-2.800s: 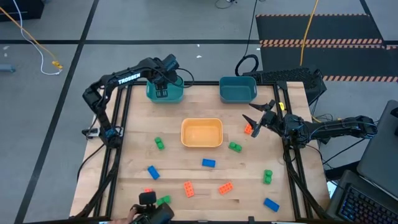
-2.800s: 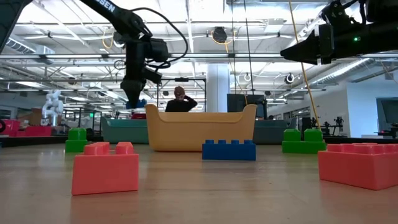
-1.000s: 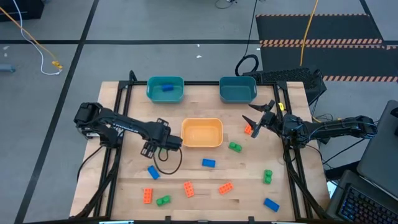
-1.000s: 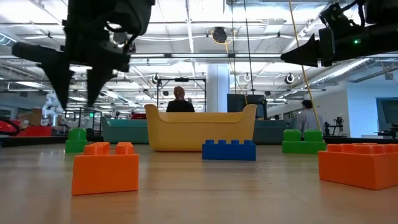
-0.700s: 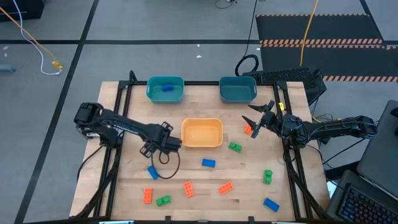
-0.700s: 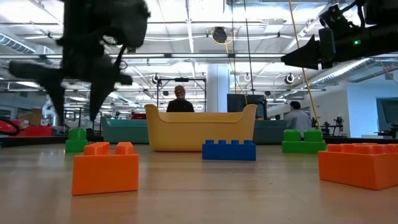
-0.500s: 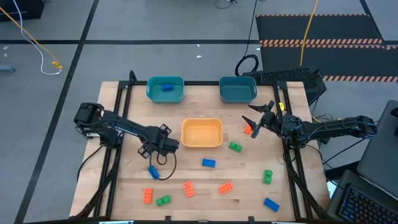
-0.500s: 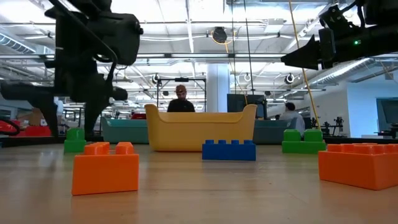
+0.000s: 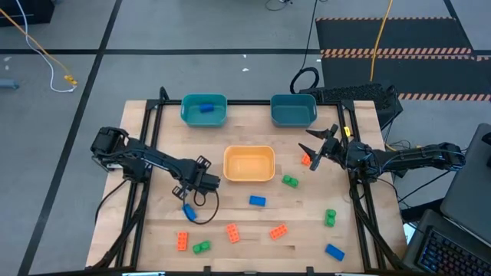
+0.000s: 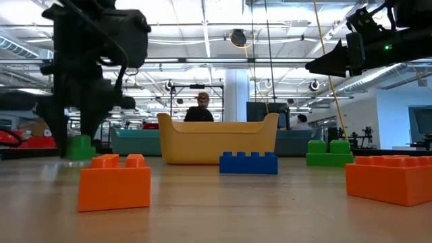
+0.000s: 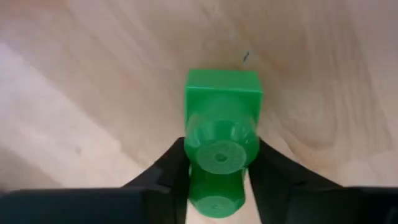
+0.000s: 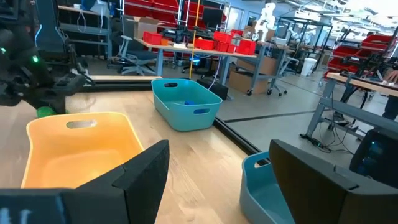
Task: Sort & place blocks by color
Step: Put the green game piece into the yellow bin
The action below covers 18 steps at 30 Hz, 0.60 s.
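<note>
**Left gripper gripping a green block at 9 o'clock of the yellow bin**

The left gripper [image 9: 196, 178] is seen low over the table [image 9: 245, 234], at 9 o'clock of the yellow bin [image 9: 248, 164]. In the left wrist view a green block [image 11: 221, 140] is framed between the 2 dark fingers [image 11: 166, 167], which are closed on it. The block is held just off the wood.

The right gripper [image 9: 318, 147] is held above the table at 3 o'clock of the yellow bin, fingers spread and holding nothing, with an orange block [image 9: 306, 159] beneath it.

1 blue block [image 9: 206, 107] is seen inside the left teal bin [image 9: 204, 110]. The right teal bin [image 9: 294, 110] stands at 12 o'clock of the right gripper.

The remaining blocks are scattered loose on the wood, among them a blue block [image 9: 257, 201] at 6 o'clock of the yellow bin and a green block [image 9: 290, 181] at 4 o'clock.

A person [image 10: 198, 108] is seen beyond the table in the low view.
</note>
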{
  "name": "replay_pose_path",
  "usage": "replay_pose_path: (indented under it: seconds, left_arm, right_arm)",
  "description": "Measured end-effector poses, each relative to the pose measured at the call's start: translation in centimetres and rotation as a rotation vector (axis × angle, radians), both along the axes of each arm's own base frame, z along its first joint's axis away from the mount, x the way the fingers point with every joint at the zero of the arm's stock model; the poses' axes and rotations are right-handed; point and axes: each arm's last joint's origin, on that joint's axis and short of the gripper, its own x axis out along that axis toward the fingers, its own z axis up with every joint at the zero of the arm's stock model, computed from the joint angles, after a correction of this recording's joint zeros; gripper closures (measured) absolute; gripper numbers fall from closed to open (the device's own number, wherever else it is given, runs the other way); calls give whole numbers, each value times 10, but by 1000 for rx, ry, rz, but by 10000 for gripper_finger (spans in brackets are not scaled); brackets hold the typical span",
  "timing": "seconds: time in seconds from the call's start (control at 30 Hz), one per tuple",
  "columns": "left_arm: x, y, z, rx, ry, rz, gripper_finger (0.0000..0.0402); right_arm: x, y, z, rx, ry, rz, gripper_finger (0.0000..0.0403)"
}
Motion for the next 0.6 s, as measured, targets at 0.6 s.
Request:
replay_pose_path:
  seconds: [0.6]
  left_arm:
    - [88, 4, 135, -95, -630, 269, 278]
  right_arm:
    - [0, 0, 1, -13, 2, 1, 133]
